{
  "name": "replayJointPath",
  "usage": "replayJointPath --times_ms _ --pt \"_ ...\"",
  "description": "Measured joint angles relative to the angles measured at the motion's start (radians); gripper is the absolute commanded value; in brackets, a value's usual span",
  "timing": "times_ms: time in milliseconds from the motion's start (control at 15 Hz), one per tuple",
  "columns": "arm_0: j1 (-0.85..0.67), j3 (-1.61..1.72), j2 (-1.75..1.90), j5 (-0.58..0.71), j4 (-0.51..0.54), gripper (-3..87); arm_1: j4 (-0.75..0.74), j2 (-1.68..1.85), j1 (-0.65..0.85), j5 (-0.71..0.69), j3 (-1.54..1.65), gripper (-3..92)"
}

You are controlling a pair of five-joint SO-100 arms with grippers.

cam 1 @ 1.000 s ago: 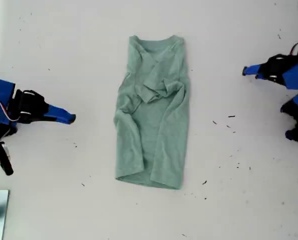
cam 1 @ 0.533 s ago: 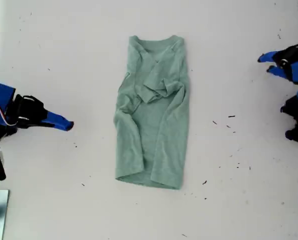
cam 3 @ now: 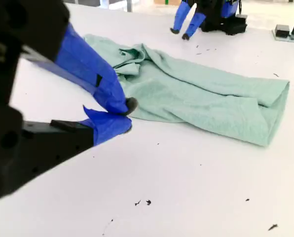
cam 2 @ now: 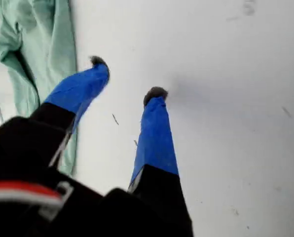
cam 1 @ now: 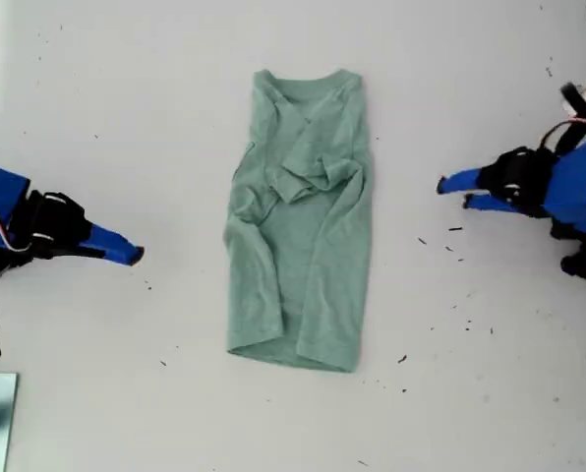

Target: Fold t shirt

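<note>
Where the white table is barest, mid-frame in the exterior view, the t shirt lies as a long narrow strip, both sides folded inward. Neckline toward the exterior view's top, hem toward its bottom; sleeve cloth bunched in wrinkles across the upper half.

My first gripper sits at the exterior view's right, blue tips pointed at the shirt, clear of the cloth. First wrist view: fingers spread well apart, nothing between them, shirt edge beyond.

My second gripper sits at the exterior view's left, also short of the shirt. Second wrist view: tips nearly together, only a sliver of gap, gripping nothing, the shirt's long edge just past them.

Small dark specks scattered on the table between shirt and first gripper.
</note>
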Motion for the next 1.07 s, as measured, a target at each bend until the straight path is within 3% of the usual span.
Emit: replayJointPath --times_ms 133,267,533,667,733,800,933,1067 --pt "0.0 -0.106 -0.11 -0.025 0.005 -0.1 -0.034 -0.032 -0.146 -0.057 -0.132 6.2" --pt "0.003 -0.403 -0.471 -0.031 0.052 -0.1 -0.032 -0.333 -0.221 -0.094 -0.417 1.9" --pt "0.044 -1.114 -1.092 0.012 0.36 -0.2 0.12 -1.042 -0.423 -0.141 -1.15 1.5" --pt "0.061 -1.394 -1.258 0.038 0.457 0.6 0.204 -1.278 -0.497 -0.158 -1.468 1.5" --pt "0.072 -1.482 -1.315 0.051 0.479 17.6 0.23 -1.361 -0.518 -0.17 -1.589 4.5" --pt "0.075 -1.519 -1.347 0.067 0.483 26.6 0.236 -1.407 -0.531 -0.179 -1.647 17.5" --pt "0.075 -1.551 -1.384 0.106 0.486 30.7 0.236 -1.433 -0.543 -0.184 -1.678 32.6" --pt "0.075 -1.559 -1.413 0.129 0.486 30.6 0.252 -1.48 -0.558 -0.193 -1.723 33.4"
